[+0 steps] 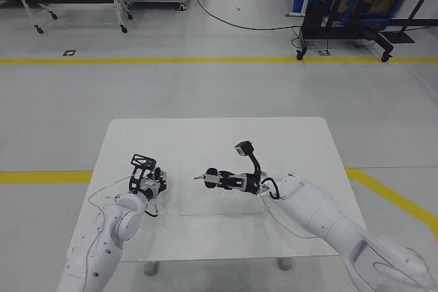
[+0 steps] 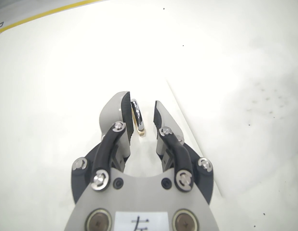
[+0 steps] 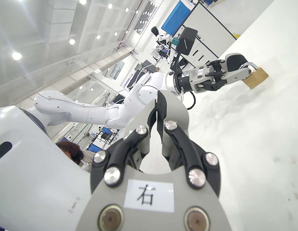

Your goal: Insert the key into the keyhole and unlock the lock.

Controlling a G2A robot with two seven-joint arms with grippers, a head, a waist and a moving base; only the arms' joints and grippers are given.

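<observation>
1. The key (image 1: pixel 199 177) stuck out of my right pincer (image 3: pixel 159 96), its long axis level and its tip aimed at my left pincer (image 2: pixel 142 100), with a gap between them.
2. My right pincer was clamped on the key.
3. The padlock (image 3: pixel 256 77) sat in my left pincer, whose fingers were apart. Its shackle (image 2: pixel 137 114) lay against one pad and its brass body pointed down beyond the fingertips.
4. A white label (image 3: pixel 149 194) with one character sat on my right pincer's base.

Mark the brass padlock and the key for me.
Brass padlock with chrome shackle (image 3: pixel 256 78), right wrist view: brass body.
Small metal key (image 1: pixel 198 177), top view: tip protruding from the shut right gripper (image 1: pixel 207 177).
</observation>
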